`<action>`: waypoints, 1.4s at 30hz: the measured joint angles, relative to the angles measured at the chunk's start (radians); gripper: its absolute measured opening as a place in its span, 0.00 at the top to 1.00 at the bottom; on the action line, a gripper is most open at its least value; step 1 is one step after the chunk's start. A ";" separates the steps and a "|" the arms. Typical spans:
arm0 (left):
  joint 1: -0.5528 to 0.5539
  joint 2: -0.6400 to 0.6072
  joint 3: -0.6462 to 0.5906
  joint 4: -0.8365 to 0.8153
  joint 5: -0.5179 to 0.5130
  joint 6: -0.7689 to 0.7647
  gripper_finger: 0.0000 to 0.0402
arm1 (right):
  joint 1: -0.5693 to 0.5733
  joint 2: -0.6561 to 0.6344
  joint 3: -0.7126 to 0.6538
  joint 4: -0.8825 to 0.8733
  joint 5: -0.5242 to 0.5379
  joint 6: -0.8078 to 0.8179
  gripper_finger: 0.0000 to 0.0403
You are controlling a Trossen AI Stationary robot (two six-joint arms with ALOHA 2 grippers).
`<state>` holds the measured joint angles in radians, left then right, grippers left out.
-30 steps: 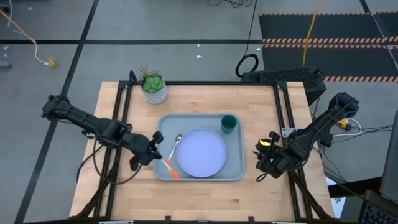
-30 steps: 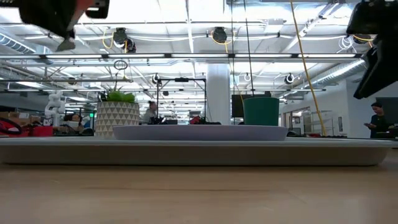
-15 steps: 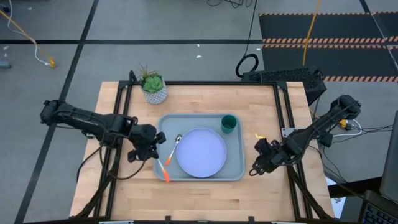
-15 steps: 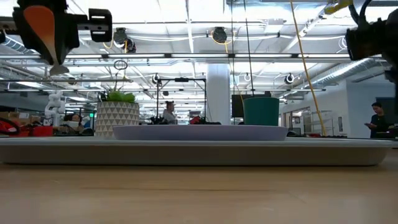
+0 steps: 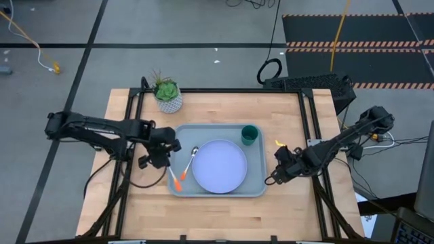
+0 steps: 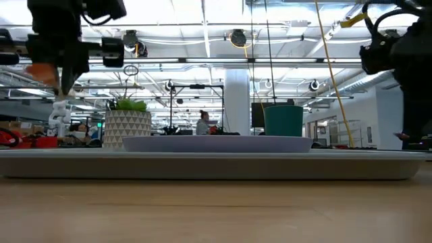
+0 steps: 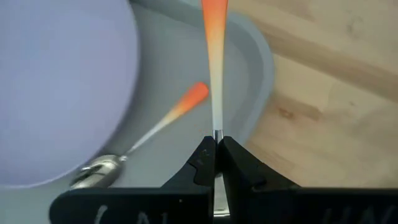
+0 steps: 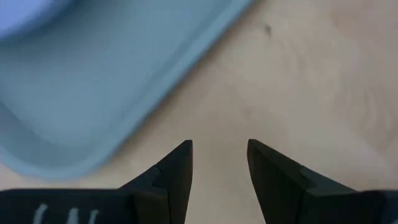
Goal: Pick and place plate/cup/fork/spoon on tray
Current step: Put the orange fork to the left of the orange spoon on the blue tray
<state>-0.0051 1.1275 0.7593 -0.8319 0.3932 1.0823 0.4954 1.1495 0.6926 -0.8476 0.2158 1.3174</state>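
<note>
Three of four pieces already down on tray (image 5: 261, 177) mid-bench: plate (image 5: 219, 166) in the middle, cup (image 5: 249, 134) in the corner toward bench's far right, spoon (image 5: 190, 161) just beside plate on the side facing bench's left edge.

Fork (image 5: 175, 181) in the air over tray's left rim, clamped in left gripper (image 5: 165, 160). Fingers (image 7: 200, 163) pinched tight on the thin metal neck. Tines hidden behind the fingers, not visible in any view.

Handling, judged: light, rigid, not fragile. Smooth, narrow metal neck likely slippery, so prone to pivoting in the pinch. Safer hold probably on the wider orange handle (image 7: 214, 25) or near mid-length for balance.

Long axis running from gripper toward bench's near edge, leaning a little right; handle tip leading, tine end back at the gripper. Roughly alongside the spoon. Tilt up or down hard to tell.

Right gripper (image 5: 271, 180) waiting with jaws apart, holding nothing, over bare bench (image 8: 311, 74) just past tray's right rim.
</note>
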 joint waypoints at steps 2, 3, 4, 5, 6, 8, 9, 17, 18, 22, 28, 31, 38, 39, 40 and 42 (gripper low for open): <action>0.000 0.039 0.000 -0.003 0.000 0.033 0.98 | -0.016 0.002 0.000 0.021 0.037 -0.037 0.64; 0.000 0.057 0.000 -0.005 0.000 0.047 0.98 | -0.025 0.001 0.000 0.036 0.055 -0.060 0.64; -0.001 0.073 0.000 -0.002 0.000 0.065 0.98 | -0.036 0.001 0.000 0.047 0.073 -0.081 0.64; -0.001 0.089 0.000 0.008 0.000 0.084 0.98 | -0.046 0.001 0.000 0.057 0.081 -0.104 0.64; -0.001 0.105 0.000 0.019 -0.001 0.101 0.98 | -0.054 0.001 0.000 0.067 0.092 -0.127 0.64; -0.001 0.128 0.000 0.037 -0.001 0.132 0.98 | -0.076 0.001 0.000 0.078 0.101 -0.162 0.64; -0.002 0.136 0.001 0.051 -0.001 0.142 0.98 | -0.086 0.001 0.000 0.080 0.101 -0.177 0.64; -0.002 0.160 0.001 0.152 -0.138 0.178 0.93 | -0.163 0.000 0.000 0.133 0.185 -0.308 0.64; -0.002 0.160 0.002 0.166 -0.146 0.184 0.92 | -0.171 0.001 0.000 0.154 0.188 -0.339 0.64; 0.006 0.177 0.002 0.187 -0.150 0.169 0.97 | -0.191 0.001 0.000 0.227 0.176 -0.463 0.64; 0.006 0.236 0.002 0.194 -0.151 0.158 0.97 | -0.196 0.001 0.000 0.244 0.178 -0.584 0.64; 0.015 0.272 0.001 0.185 -0.155 0.180 0.98 | -0.196 0.001 0.000 0.245 0.181 -0.605 0.64; 0.034 0.312 0.001 0.173 -0.220 0.230 0.97 | -0.196 0.000 0.000 0.244 0.184 -0.636 0.64; 0.034 0.313 0.001 0.175 -0.229 0.236 0.96 | -0.196 0.001 0.000 0.242 0.184 -0.641 0.64; 0.034 0.314 0.001 0.176 -0.233 0.237 0.96 | -0.196 0.001 0.000 0.241 0.184 -0.645 0.64; 0.034 0.313 0.001 0.181 -0.237 0.235 0.96 | -0.196 0.000 0.000 0.242 0.184 -0.645 0.64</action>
<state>0.0288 1.4406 0.7605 -0.6513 0.1564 1.3173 0.2996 1.1500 0.6930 -0.6056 0.3996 0.6720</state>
